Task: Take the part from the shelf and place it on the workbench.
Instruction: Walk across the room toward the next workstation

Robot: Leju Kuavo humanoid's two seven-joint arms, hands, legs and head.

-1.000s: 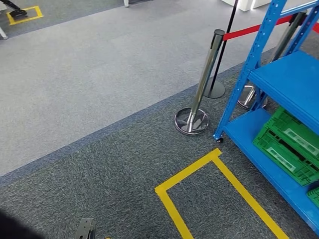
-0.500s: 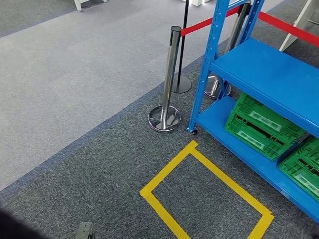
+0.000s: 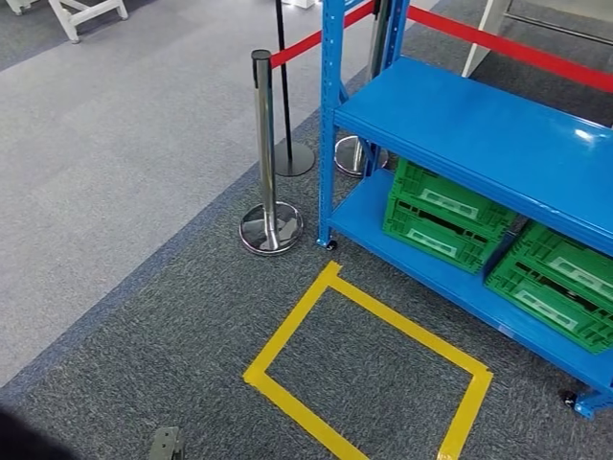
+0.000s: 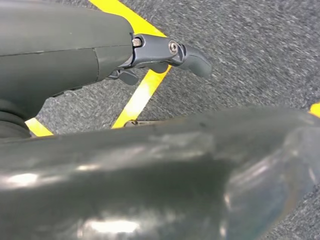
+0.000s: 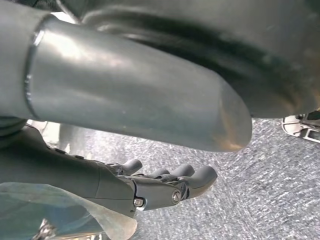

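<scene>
A blue metal shelf [image 3: 469, 134] stands at the right of the head view. Its middle board is bare where it shows. Two stacks of green plastic crates [image 3: 441, 216] [image 3: 560, 283] sit on its bottom board. Whether a part lies in them is hidden. My left hand [image 4: 113, 55] hangs over the grey carpet and a yellow tape line, fingers stretched out and holding nothing. My right hand [image 5: 151, 187] also hangs above the carpet, with its fingers straight and apart and nothing in them.
A yellow tape rectangle [image 3: 289, 331] is marked on the dark carpet in front of the shelf. Chrome stanchions [image 3: 269, 225] with a red belt [image 3: 506, 43] stand by the shelf's left post and behind it. Lighter grey carpet stretches to the left.
The whole picture has shifted: the camera has turned toward the shelf, which now shows more fully and nearer the middle. The tape rectangle's right corner has come into sight.
</scene>
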